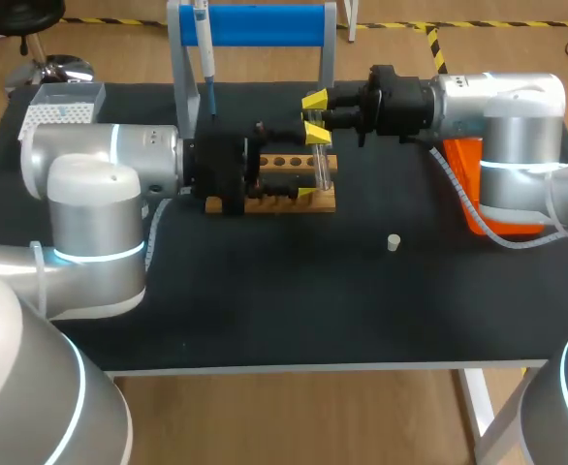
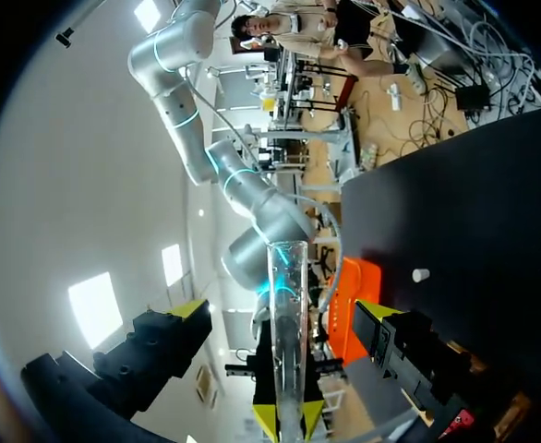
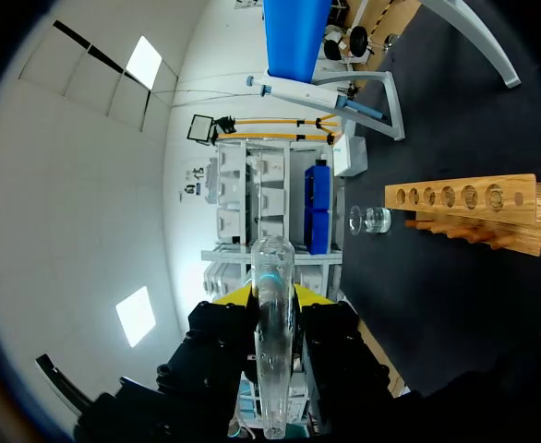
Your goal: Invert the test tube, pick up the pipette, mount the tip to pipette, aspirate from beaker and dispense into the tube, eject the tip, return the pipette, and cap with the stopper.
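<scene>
Black tabletop (image 1: pixel 265 310) all over, so left to right: a white tip box (image 1: pixel 61 107) is parked at the far-left corner, and the pipette (image 1: pixel 205 48) is hung on the blue stand (image 1: pixel 265 24) at the back. The left gripper (image 2: pixel 282 310) is spread wide over the wooden rack (image 1: pixel 276 199), nothing pinched. The test tube (image 1: pixel 321 167) is found at the rack's right end, clamped by the right gripper (image 1: pixel 314 116). A small stopper (image 1: pixel 393 242) is seen lying alone further right.

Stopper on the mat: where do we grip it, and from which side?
I'd pinch the stopper across its round sides, down from above: it looks upright and stands alone on the table, leaving room for both fingers. Use the open left gripper; the right gripper holds the test tube.
</scene>
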### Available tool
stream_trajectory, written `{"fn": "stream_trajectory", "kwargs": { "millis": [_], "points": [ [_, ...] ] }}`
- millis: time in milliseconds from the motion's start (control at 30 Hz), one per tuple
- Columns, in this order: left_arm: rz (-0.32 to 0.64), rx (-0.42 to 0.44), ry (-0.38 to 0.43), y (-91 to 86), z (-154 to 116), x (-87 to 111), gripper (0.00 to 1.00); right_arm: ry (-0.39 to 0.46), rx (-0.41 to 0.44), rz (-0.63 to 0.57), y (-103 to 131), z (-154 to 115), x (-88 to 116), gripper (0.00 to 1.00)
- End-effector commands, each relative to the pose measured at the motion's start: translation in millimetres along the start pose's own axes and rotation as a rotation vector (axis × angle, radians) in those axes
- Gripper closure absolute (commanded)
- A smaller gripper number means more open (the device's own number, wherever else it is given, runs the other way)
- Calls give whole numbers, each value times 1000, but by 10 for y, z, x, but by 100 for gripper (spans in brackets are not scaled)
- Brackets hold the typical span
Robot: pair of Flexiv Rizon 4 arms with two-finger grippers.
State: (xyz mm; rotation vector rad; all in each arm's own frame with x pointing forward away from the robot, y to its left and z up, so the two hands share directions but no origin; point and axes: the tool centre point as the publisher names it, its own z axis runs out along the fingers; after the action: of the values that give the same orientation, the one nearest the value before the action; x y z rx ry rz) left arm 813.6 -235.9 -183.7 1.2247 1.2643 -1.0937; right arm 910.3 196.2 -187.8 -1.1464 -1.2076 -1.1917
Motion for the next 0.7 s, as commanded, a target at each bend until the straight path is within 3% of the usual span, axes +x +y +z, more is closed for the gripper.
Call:
{"fn": "stream_trajectory", "kwargs": {
  "millis": [33, 367, 433, 567, 700],
  "points": [
    [-4, -3, -1, 19, 42, -14, 0, -2, 2, 0, 4, -10, 4, 100],
    [-11, -3, -1, 35, 96, -27, 0, -2, 2, 0, 4, -10, 4, 100],
    [-13, -3, -1, 38, 106, -27, 11, -2, 2, 0, 4, -10, 4, 100],
    [-15, -6, -5, 47, 118, -29, 23, -2, 2, 0, 4, -10, 4, 100],
    [-16, -9, -6, 54, 121, -27, 24, -2, 2, 0, 4, -10, 4, 100]
  ]
}}
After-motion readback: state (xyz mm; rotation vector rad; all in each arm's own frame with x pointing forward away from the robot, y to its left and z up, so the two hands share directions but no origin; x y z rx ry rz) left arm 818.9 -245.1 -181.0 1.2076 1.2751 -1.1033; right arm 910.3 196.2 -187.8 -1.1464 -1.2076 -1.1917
